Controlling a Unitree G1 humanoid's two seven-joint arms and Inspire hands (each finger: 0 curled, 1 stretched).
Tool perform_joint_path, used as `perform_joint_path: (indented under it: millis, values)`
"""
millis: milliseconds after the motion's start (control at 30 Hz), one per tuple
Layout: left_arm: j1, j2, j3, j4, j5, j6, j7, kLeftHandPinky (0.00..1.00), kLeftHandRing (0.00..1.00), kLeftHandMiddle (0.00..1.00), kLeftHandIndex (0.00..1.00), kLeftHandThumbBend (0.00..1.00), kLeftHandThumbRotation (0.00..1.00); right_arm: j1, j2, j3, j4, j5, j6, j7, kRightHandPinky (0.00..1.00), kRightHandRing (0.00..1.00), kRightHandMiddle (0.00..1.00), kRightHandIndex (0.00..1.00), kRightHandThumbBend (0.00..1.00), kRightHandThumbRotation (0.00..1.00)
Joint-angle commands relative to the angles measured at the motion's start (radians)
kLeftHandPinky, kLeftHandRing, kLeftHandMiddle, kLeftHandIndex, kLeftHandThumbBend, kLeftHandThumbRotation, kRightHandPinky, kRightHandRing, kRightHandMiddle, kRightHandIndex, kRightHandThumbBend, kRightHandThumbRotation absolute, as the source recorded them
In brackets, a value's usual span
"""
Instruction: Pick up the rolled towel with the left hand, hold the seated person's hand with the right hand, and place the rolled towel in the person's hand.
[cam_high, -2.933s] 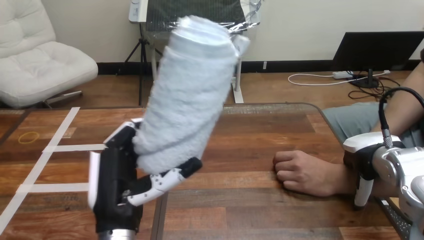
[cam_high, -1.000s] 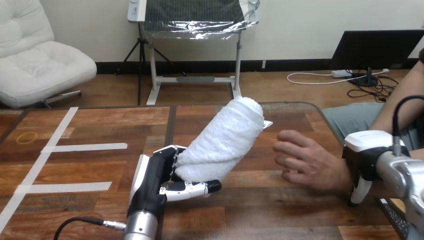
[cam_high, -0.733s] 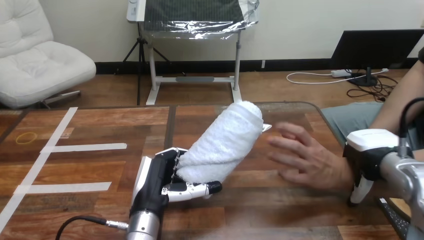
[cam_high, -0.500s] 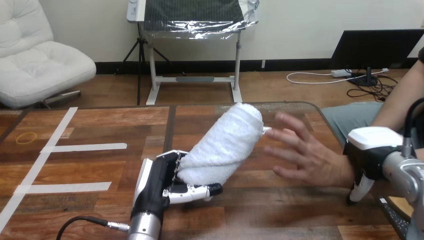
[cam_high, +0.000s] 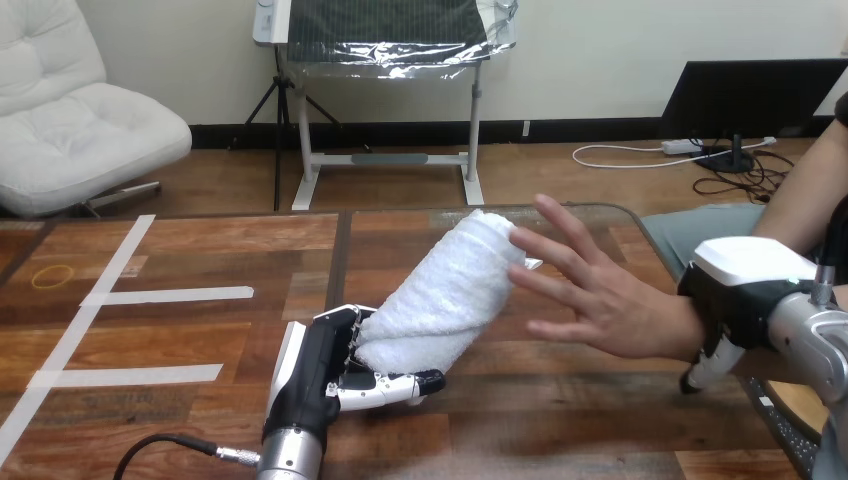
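The rolled white towel leans up and to the right over the wooden table. My left hand is shut on its lower end, thumb across the front. The towel's upper end touches or nearly touches the fingertips of the person's hand, which is raised off the table, open, with fingers spread and the palm turned toward the towel. My right hand wraps over the person's wrist from above at the right, with one of its fingers hanging down on the near side.
White tape strips and a yellow ring lie on the table's left part. The table's right edge runs just behind the person's hand. The person's forearm comes in from the upper right.
The person's hand has gone from a fist on the table to open and lifted, with my right hand rising on the wrist. My left hand has brought the towel down low and toward that palm.
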Motion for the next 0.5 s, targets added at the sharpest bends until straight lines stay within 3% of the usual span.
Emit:
perform_joint_path:
  millis: [0, 467]
  values:
    - [-0.091, -0.005, -0.004, -0.003, -0.015, -0.046, -0.006, 0.36, 0.40, 0.44, 0.52, 0.60, 0.00, -0.023, -0.009, -0.049, -0.080, 0.010, 0.021, -0.009, 0.15, 0.25, 0.36, 0.43, 0.69, 0.00]
    - [-0.105, -0.014, -0.014, 0.032, -0.003, -0.072, -0.002, 0.35, 0.39, 0.44, 0.51, 0.61, 0.00, -0.001, 0.003, -0.056, -0.096, 0.030, 0.012, -0.041, 0.15, 0.24, 0.34, 0.39, 0.71, 0.00]
